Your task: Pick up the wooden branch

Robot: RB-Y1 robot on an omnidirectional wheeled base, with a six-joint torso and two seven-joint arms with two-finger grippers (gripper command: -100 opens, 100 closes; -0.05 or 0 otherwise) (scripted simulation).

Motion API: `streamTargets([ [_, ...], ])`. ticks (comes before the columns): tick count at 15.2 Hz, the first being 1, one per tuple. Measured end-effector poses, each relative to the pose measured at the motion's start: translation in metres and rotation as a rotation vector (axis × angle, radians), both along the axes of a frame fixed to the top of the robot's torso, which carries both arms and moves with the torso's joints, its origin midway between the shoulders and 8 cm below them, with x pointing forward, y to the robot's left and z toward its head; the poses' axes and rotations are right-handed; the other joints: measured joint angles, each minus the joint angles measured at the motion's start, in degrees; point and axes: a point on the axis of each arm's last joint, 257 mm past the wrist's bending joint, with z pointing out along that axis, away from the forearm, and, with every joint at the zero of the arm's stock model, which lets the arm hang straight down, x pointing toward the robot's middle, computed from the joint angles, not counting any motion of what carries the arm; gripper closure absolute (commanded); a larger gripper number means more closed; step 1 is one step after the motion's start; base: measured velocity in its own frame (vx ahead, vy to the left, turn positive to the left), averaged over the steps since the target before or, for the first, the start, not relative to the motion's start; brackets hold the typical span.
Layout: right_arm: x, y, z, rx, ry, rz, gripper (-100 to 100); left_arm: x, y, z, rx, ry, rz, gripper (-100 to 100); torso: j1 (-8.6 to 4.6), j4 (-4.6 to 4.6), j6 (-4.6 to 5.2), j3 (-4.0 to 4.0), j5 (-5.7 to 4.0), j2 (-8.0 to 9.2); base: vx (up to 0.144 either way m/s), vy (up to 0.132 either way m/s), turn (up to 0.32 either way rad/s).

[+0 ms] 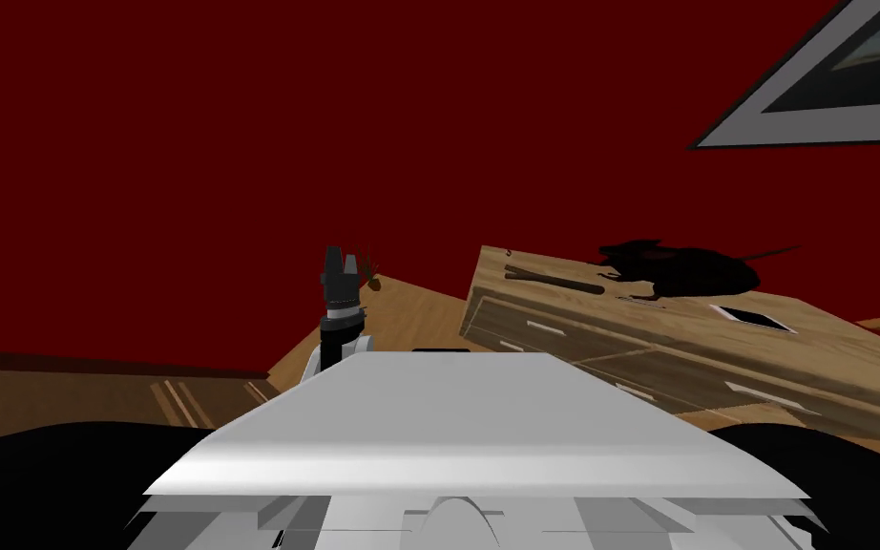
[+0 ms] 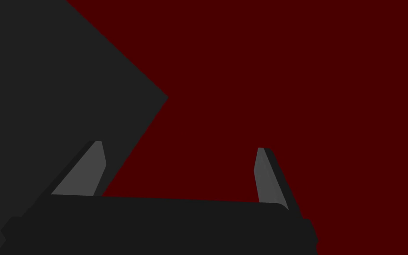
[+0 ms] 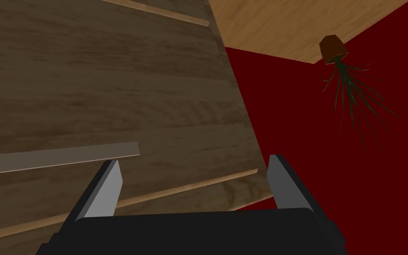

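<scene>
The branch [image 1: 553, 280], a dark brown stick, lies on the left end of a wooden dresser's top [image 1: 810, 349], ahead and to my right. My left gripper [image 1: 338, 253] is raised left of the dresser, well apart from the branch. Its fingers [image 2: 94, 166] stand open and hold nothing. My right gripper [image 3: 194, 159] is open too and faces the dresser's front [image 3: 110, 88], close to a flat drawer handle [image 3: 63, 157]. Nothing is between its fingers.
A black, ragged shape [image 1: 686, 270] sits on the dresser just right of the branch, with a flat white-framed thing [image 1: 753, 318] beyond it. A small potted plant [image 1: 371, 277] stands on the wooden floor by the dark red wall. A framed picture [image 1: 829, 86] hangs upper right.
</scene>
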Motion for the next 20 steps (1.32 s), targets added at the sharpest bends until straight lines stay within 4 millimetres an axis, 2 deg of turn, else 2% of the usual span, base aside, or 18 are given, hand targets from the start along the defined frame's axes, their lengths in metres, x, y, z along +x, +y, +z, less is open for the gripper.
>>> streamTargets([
  [2,-0.020,-0.020,-0.003,-0.063,0.050,0.040,-100,0.000,0.000,0.000,0.000,0.000,0.000,0,0.04,-0.01,-0.02,-0.03,0.00,-0.05,0.080,0.110,0.063],
  [8,-0.064,-0.075,0.004,-0.224,0.173,0.168,-100,0.000,0.000,0.000,0.000,0.000,0.000,0,-0.15,-0.03,-0.04,-0.08,-0.04,-0.14,0.096,0.083,0.080],
  [14,-0.098,-0.129,0.019,-0.377,0.290,0.291,-100,0.000,0.000,0.000,0.000,0.000,0.000,0,-0.17,-0.05,-0.04,-0.14,-0.04,-0.24,0.111,0.070,0.085],
  [20,-0.117,-0.181,0.044,-0.518,0.396,0.426,-100,0.000,0.000,0.000,0.000,0.000,0.000,0,-0.30,-0.08,-0.04,-0.20,-0.07,-0.33,0.139,0.042,0.101],
])
